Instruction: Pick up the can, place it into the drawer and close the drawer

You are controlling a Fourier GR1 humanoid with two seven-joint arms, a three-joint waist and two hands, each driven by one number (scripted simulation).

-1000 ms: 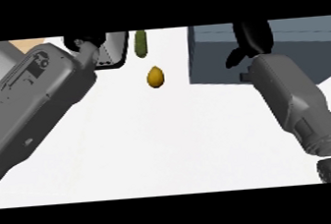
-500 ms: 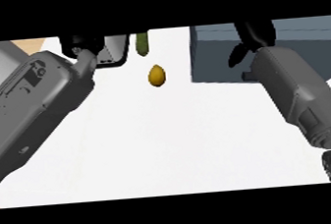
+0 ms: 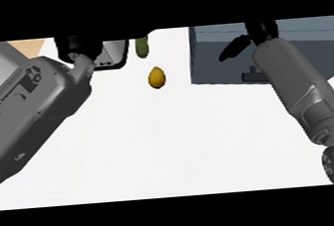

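A light grey object with a dark rim stands at the upper left, partly hidden. My left hand (image 3: 82, 45) is curled round the can, held above the counter at the end of the big grey forearm. The dark blue-grey drawer (image 3: 213, 61) stands open at the upper right, with a small dark handle (image 3: 250, 74) on its front. My right hand (image 3: 257, 32) is over the drawer, thumb spread to the left, fingers straight and cut off by the view's top edge.
A yellow oval fruit (image 3: 156, 78) lies on the white counter (image 3: 172, 144) between the two arms. A green object (image 3: 142, 46) stands just behind it. A tan strip (image 3: 32, 45) shows at the far upper left.
The left hand with the can has shifted slightly to the left. The right forearm has pushed further up, carrying its hand deeper over the drawer.
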